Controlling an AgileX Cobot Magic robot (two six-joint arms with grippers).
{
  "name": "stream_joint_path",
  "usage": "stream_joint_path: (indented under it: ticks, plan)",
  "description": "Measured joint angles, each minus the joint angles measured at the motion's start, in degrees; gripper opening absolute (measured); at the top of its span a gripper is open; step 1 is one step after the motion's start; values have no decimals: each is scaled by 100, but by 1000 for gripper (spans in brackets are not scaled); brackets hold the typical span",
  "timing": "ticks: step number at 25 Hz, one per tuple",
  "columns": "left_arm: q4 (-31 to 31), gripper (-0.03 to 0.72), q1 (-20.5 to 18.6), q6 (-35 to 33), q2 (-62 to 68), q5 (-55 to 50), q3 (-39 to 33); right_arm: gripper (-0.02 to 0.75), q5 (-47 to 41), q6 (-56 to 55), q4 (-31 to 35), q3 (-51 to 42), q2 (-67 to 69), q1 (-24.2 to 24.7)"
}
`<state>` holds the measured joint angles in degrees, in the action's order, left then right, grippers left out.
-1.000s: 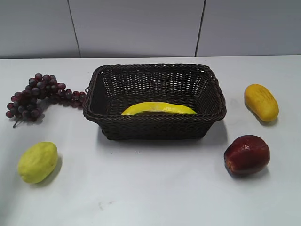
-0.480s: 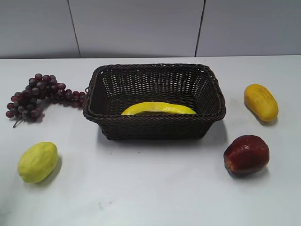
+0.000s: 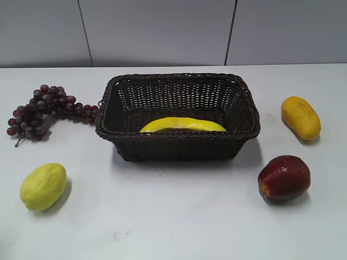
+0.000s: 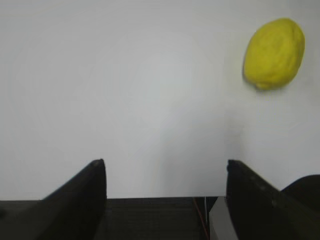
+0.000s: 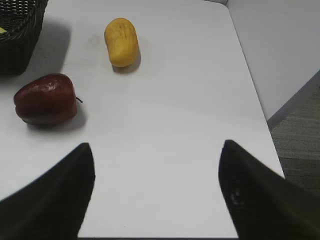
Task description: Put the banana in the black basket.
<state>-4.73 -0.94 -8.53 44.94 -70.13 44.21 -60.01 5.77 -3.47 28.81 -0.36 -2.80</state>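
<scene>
Yellow-green lemon-like fruit [image 3: 43, 186] lies far left, ahead and to the right of the empty, spread left gripper [image 4: 165, 180]. Centrally, the banana [image 3: 182, 125] already lies inside the black basket [image 3: 178, 138], so the task looks complete. Rightward, the right gripper [image 5: 155, 170] hangs open, empty.

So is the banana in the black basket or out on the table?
In. The banana lies inside the black basket, behind its front rim; neither hand touches it.

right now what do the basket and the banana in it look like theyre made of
The black basket looks like woven wicker or plastic rattan: open weave, braided rim, slight sheen. The banana looks smooth, evenly bright yellow, possibly plastic; too little shows to be sure.
</scene>
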Motion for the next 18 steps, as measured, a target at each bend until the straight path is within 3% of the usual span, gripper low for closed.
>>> stream_joint_path:
  ticks: [8,18]
  plan:
    - [0,556,0,-5,-1547,129,-1259,589,0,0,0,0,0,0]
    - [-79,555,0,-5,-3562,794,-1587,589,0,0,0,0,0,0]
